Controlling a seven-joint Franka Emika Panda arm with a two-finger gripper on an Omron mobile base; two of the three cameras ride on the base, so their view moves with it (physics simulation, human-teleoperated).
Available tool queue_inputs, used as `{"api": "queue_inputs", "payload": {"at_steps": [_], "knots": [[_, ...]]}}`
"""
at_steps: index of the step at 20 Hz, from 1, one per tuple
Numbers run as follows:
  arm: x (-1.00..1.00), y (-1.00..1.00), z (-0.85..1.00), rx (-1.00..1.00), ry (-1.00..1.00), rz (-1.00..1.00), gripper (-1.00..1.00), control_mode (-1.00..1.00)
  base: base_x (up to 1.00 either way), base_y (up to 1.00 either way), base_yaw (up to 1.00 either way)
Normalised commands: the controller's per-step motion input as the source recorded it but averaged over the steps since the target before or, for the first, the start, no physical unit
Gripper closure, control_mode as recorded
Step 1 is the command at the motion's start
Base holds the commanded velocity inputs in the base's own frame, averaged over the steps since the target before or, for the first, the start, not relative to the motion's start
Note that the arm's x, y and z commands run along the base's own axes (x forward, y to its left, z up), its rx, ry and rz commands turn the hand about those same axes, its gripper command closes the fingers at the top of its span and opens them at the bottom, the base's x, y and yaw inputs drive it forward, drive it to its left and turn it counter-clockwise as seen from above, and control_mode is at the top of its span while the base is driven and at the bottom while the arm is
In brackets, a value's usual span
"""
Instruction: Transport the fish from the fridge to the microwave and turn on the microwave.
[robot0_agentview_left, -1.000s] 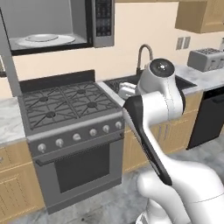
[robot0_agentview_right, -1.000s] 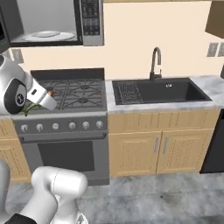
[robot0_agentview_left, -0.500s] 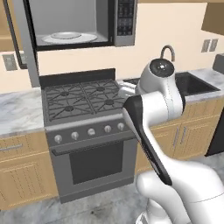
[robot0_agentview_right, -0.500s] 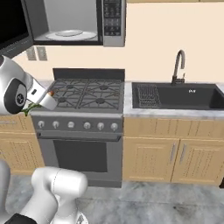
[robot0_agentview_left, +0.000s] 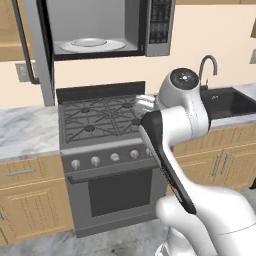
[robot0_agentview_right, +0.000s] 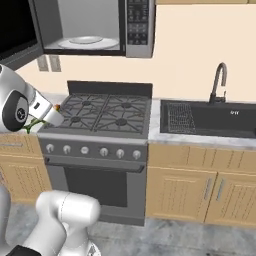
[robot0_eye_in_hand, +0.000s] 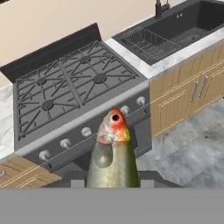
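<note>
We see a glossy white robot arm (robot0_agentview_left: 186, 112) of rounded segments, a dark band (robot0_agentview_left: 165, 160) along one link and a round grey-black joint cap (robot0_agentview_right: 15, 111).

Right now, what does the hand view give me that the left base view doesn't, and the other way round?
Hand view alone: the fish up close, held in the end effector, and the dish rack in the sink basin. Left base view alone: the open microwave above the stove with a small dish on its white turntable, and the arm's elbow. Both share the gas stove, its knobs and the wooden cabinets.
</note>
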Motion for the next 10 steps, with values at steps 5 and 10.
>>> {"api": "queue_inputs", "payload": {"at_steps": [5, 10], "knots": [[0.00, 0.00, 0.00, 0.00, 0.00, 0.00, 1.00, 1.00, 0.72, 0.00, 0.10], [0.00, 0.00, 0.00, 0.00, 0.00, 0.00, 1.00, 1.00, 0.57, 0.00, 0.10]]}}
